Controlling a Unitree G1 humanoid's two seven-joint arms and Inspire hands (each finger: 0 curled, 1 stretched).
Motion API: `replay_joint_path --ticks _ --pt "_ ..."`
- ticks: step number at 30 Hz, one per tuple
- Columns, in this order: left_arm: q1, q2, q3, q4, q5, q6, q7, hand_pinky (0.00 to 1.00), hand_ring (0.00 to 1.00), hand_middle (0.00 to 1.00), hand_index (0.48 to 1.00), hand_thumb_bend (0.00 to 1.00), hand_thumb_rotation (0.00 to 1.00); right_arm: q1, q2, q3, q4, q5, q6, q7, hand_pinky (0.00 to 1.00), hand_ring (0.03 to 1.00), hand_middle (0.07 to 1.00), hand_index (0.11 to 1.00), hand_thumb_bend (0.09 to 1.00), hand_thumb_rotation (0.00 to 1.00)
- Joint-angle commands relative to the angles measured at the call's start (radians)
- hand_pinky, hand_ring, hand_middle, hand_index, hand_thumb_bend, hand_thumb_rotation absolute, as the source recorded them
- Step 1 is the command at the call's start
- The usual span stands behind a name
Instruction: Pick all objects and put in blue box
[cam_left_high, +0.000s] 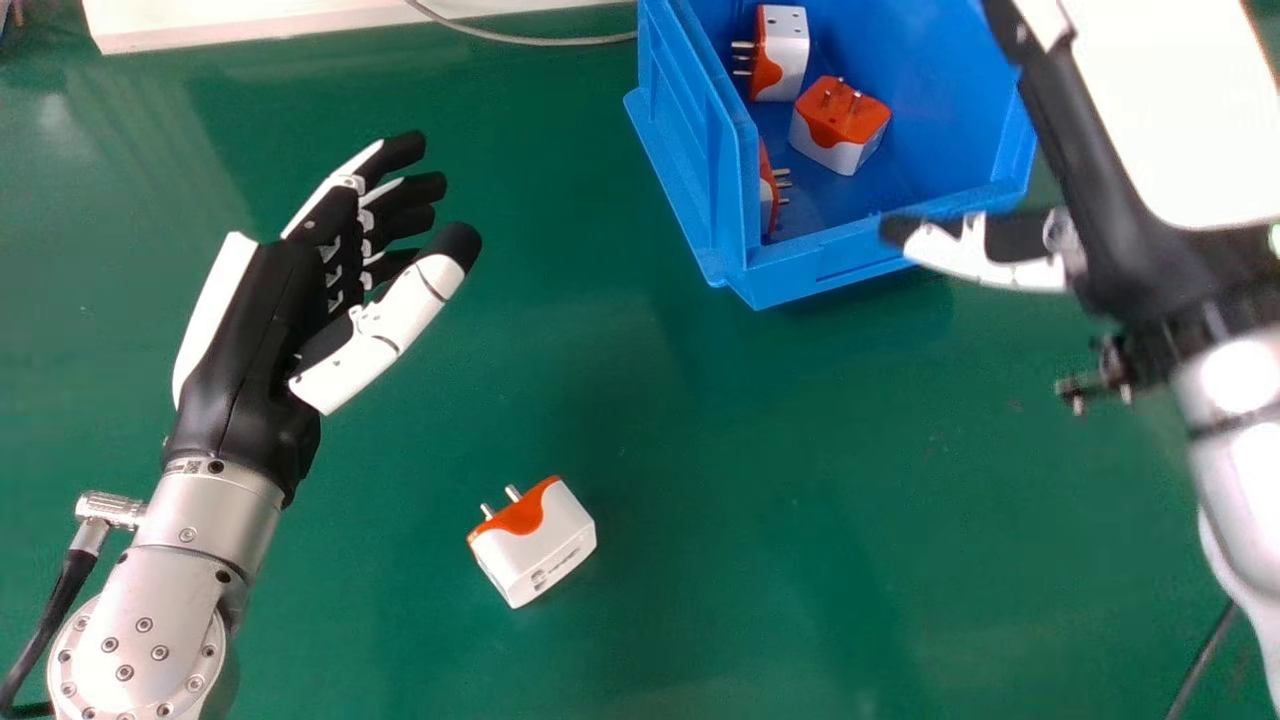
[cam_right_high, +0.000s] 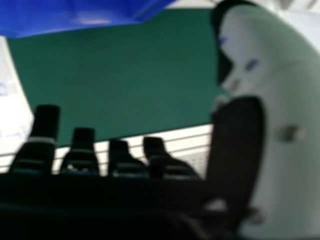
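In the head view, one loose adapter (cam_left_high: 540, 555) is left on the green table (cam_left_high: 800, 450) at 7 o'clock; three boxed adapters (cam_left_high: 840, 130) lie in the blue box (cam_left_high: 700, 170) at 1 o'clock, so the job looks mostly done. The left hand (cam_left_high: 265, 340), toward 10 o'clock, is open and empty; the right hand (cam_left_high: 1020, 275), past 2 o'clock, is open, holding nothing
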Motion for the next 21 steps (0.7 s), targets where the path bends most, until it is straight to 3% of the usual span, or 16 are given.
replay_joint_path --ticks 1,9,15,21 --pt "0.001 -0.005 0.005 -0.020 -0.002 -0.017 0.005 0.83 0.86 0.86 0.881 0.61 0.56 0.053 0.025 -0.039 -0.079 0.005 -0.021 -0.016 0.78 0.945 0.991 0.938 0.530 0.00" --pt "0.006 -0.010 0.005 -0.025 -0.007 -0.013 0.004 0.83 0.87 0.86 0.883 0.58 0.54 0.271 0.153 -0.008 -0.189 -0.030 -0.108 -0.084 0.75 0.943 0.984 0.932 0.534 0.00" --pt "0.015 -0.014 0.010 -0.004 -0.016 -0.033 -0.005 0.84 0.87 0.87 0.889 0.56 0.52 0.447 0.268 0.110 -0.174 -0.113 -0.182 -0.183 0.73 0.941 0.974 0.919 0.533 0.00" --pt "0.024 -0.013 0.015 0.008 -0.023 -0.047 -0.013 0.84 0.87 0.87 0.892 0.58 0.53 0.559 0.325 0.192 -0.094 -0.159 -0.231 -0.265 0.72 0.930 0.966 0.908 0.528 0.00"
